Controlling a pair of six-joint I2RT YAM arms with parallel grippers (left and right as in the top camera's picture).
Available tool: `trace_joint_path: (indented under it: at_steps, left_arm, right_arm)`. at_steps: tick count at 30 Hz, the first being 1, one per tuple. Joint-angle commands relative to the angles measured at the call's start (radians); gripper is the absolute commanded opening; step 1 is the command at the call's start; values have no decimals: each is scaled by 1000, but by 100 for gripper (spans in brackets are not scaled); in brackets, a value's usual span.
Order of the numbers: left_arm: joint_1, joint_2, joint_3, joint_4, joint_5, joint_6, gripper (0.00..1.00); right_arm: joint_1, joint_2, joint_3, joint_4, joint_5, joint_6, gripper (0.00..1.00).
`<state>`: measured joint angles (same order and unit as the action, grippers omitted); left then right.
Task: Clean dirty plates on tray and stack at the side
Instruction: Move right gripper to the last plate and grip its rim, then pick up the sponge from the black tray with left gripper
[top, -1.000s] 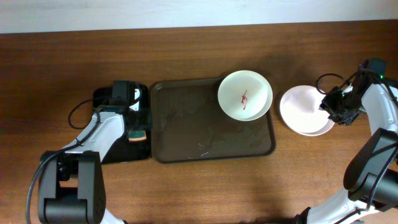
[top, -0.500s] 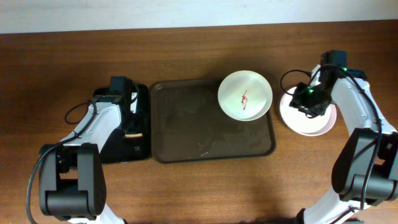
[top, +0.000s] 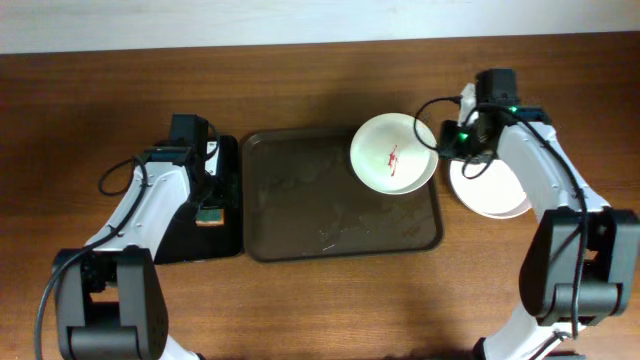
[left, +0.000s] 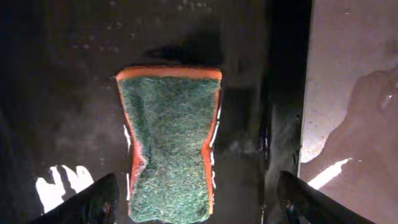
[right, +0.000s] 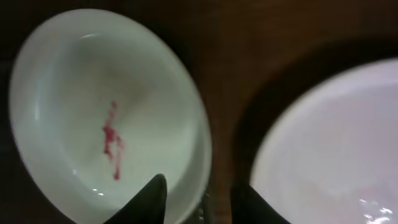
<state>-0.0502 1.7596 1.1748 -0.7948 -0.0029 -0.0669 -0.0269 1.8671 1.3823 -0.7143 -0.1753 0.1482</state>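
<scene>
Just left of the tray (top: 300, 215), on the black tray (top: 170, 245), a green-topped sponge (left: 171, 143) lies between the wide-spread fingers of the left gripper (left: 200, 198). Just right of the tray, the clean plates (top: 495, 195) sit on the table (top: 330, 310). In the tray's far right corner rests the red-smeared plate (top: 394, 152). The right gripper (right: 202, 200) is spread astride its right rim, one finger over the bowl and one outside.
</scene>
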Motion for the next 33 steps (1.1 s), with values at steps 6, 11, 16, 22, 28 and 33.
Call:
trace_joint_path:
  at_steps: [6,11,16,22,28,33]
  left_arm:
    - [3,-15,4,0,34,8,80]
    - [3,-15,4,0,34,8,80]
    - [3,-15,4,0,34,8,80]
    - [3,-15,4,19,39,8,73]
    - [3,-13,-62,28,48,8,66]
    - [3,-13,-188,211,-5,8,51]
  right_arm:
    - [47,106,10,107,150,-10,39]
    - [49,144,10,90,29,-10,21]
    - [53,140,10,4,-60,24,4]
    - [211,140,10,-121,-160,57,4]
    - [272,140,10,-119,-120,97,13]
    - [272,140,10,-120,-120,96,13]
